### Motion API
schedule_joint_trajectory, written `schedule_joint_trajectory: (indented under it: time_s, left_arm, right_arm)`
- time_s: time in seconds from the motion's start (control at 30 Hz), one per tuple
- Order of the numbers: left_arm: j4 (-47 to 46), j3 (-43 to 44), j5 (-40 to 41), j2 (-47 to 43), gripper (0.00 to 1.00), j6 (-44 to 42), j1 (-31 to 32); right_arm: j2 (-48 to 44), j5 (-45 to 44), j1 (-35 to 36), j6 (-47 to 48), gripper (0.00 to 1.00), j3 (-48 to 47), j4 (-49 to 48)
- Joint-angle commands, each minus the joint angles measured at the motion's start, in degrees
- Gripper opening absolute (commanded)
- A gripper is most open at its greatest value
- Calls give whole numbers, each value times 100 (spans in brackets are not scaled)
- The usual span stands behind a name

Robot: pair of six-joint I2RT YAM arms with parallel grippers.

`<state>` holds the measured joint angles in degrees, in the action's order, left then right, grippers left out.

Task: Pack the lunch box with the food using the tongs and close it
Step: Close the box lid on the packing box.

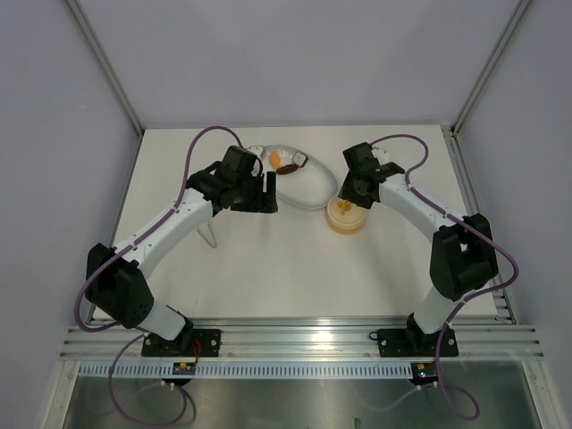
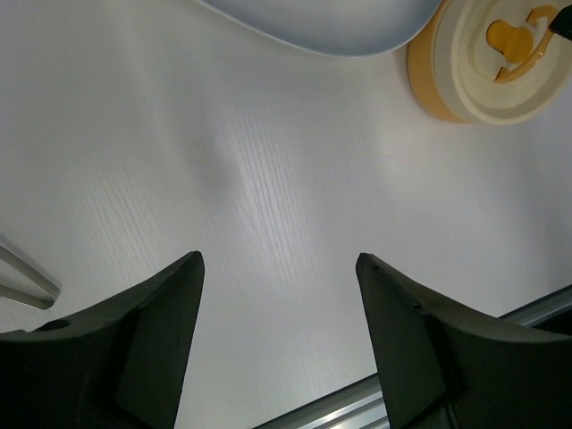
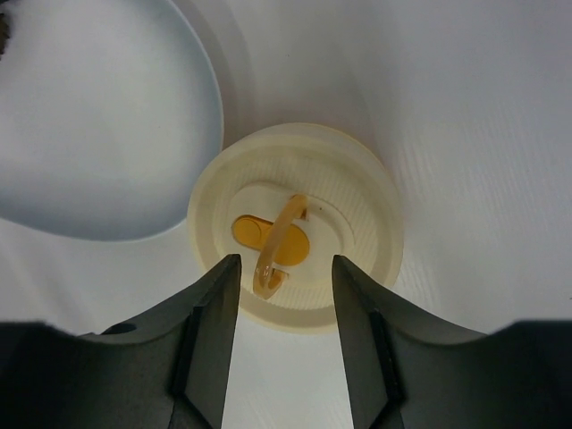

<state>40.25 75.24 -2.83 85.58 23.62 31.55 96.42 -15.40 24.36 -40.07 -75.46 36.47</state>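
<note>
The lunch box (image 1: 347, 217) is a pale-yellow round tub with its lid (image 3: 295, 223) resting on top. The lid has an orange mark and a thin raised loop handle (image 3: 279, 246). My right gripper (image 3: 286, 264) hovers just above the lid, open, one finger on each side of the loop and neither touching it. Food (image 1: 286, 163), an orange piece and a dark brown piece, lies at the far end of the white oval dish (image 1: 308, 192). The tongs (image 1: 211, 235) lie on the table left of centre. My left gripper (image 2: 279, 259) is open and empty over bare table beside the dish.
The dish's rim (image 2: 331, 27) and the lunch box (image 2: 492, 63) show at the top of the left wrist view, and the tongs' legs (image 2: 22, 281) at its left edge. Grey walls enclose the table on three sides. An aluminium rail (image 1: 295, 335) runs along the near edge.
</note>
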Motion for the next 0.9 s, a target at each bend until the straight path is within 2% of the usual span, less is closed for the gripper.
schedule_joint_trajectory:
  time_s: [0.0,0.07,0.17,0.2,0.3,0.33,0.43,0.73,0.87]
  left_arm:
    - [-263,-62,98,-217,72,-59,9]
    - [-237,-54,160,-226,72,-94,9]
    - [-228,-71,204,-235,72,-120,9]
    - [-211,-71,221,-244,72,-138,0]
    - [-202,-89,257,-261,72,-155,9]
    - [-193,-97,257,-261,72,-156,0]
    - [-184,-106,230,-270,72,-155,0]
    - [-184,-247,222,-393,72,-120,0]
    - [-175,-291,230,-437,72,-112,0]
  right_arm:
    - [157,-218,104,-62,52,-320,71]
    - [306,-235,148,-62,50,-364,141]
    - [465,-279,166,-71,40,-399,194]
    - [474,-297,166,-114,33,-373,185]
    - [422,-323,166,-123,21,-311,115]
    - [395,-332,166,-123,13,-303,124]
    - [246,-324,166,-53,0,-294,115]
    - [175,-113,104,237,0,-645,694]
    - [105,-77,60,219,0,-584,642]
